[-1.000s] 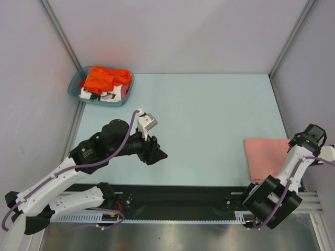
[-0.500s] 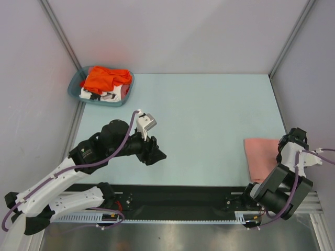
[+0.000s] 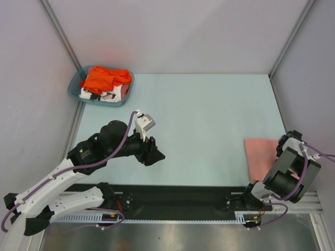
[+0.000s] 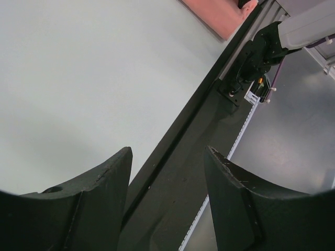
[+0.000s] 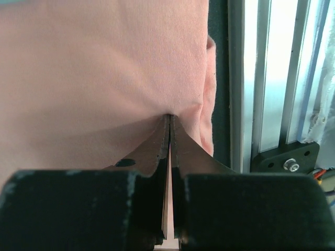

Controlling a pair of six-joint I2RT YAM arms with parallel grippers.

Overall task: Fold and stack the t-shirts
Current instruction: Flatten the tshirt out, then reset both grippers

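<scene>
The pale green counter (image 3: 209, 104) is enclosed by 3 grey walls (image 3: 172, 31). At its near right edge the salmon-pink t-shirt (image 3: 260, 157) is pinched by the right hand (image 5: 168, 117); the left hand (image 4: 167, 151) is held spread over the counter.

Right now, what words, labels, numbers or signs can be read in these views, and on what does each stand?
No text can be read.
White shirt in the basket: black print, too small to read.
White sticker in the left wrist view: blurred, unreadable.
Pink shirt and orange shirt: no print shows.
</scene>
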